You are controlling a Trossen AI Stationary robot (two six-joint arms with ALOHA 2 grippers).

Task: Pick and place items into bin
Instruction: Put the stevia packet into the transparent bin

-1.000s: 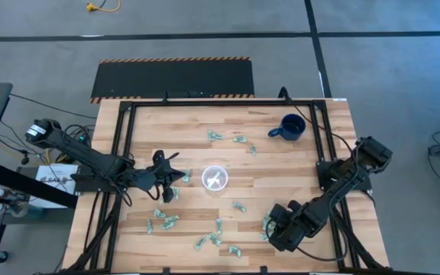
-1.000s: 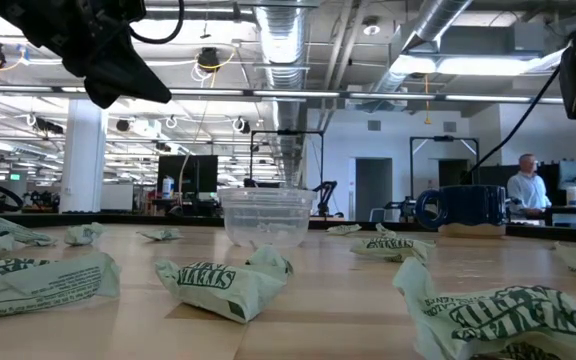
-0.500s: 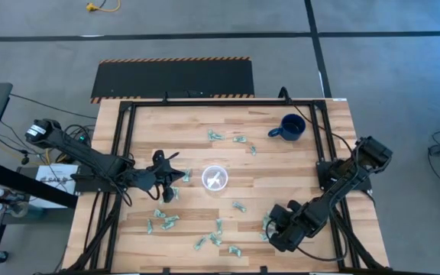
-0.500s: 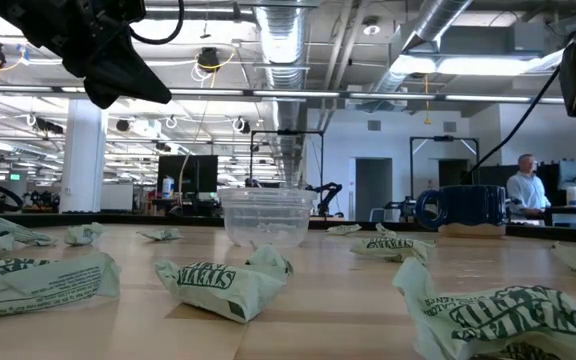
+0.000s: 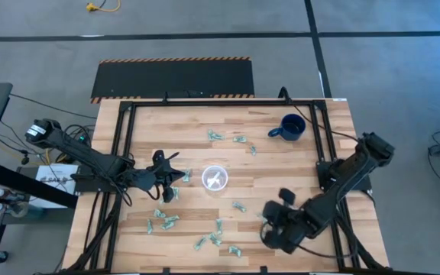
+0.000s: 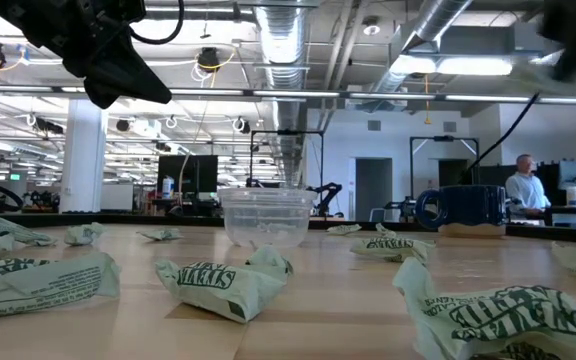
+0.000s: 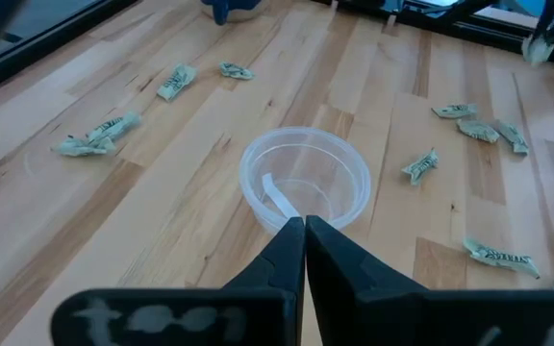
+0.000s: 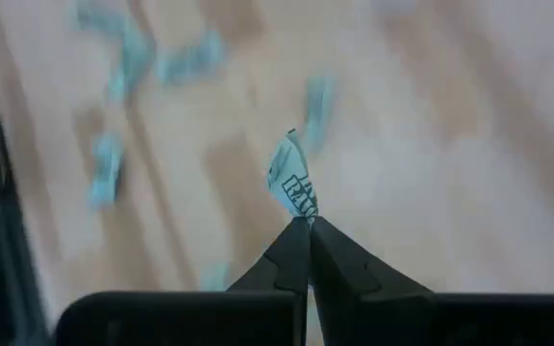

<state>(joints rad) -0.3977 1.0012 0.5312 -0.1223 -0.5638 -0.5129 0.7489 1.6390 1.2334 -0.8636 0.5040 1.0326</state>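
Items [image 5: 168, 222], small crinkled green-and-white wrappers, lie scattered over the wooden bench [image 5: 182, 126] around the bin [image 5: 215, 179], a clear round plastic cup standing upright near the bench's middle. One loose cluster lies on the far side of the bin, toward the dark blue mug [image 5: 289, 127]; a larger spread lies on the near side of the bin, toward the bench's front edge. Inside the bin one pale piece [image 7: 279, 196] rests against the wall. A single wrapper [image 8: 294, 188] is pinched at the tip of the right tool [image 8: 301, 227], whose fingers are pressed together on it; this tool hangs above the bench, to the front right of the bin, clear of the wood. The left tool [image 7: 304, 231] sits just beside the bin on its left, fingers pressed together with nothing between them, tips pointing at the bin's rim. In the low view the bin [image 6: 266, 217] stands behind a wrapper [image 6: 226, 283], with a person [image 6: 526, 187] far off in the room beyond.
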